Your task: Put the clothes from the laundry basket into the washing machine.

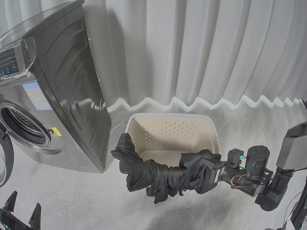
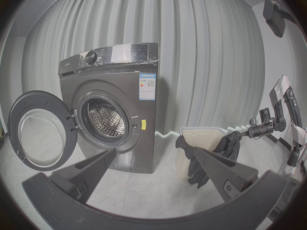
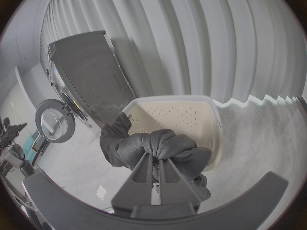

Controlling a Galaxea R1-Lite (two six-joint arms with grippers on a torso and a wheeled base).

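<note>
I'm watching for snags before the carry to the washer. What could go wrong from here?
1. One end of the dark garment lies over the laundry basket's rim; pulling away could drag or tip the basket.
2. The right claw pinches only a bunched fold, so the long trailing part may sweep the floor or catch at the washing machine's drum opening.

Your left gripper held low, fingers spread wide, your right gripper stretched forward, clamped on a dark garment.
</note>
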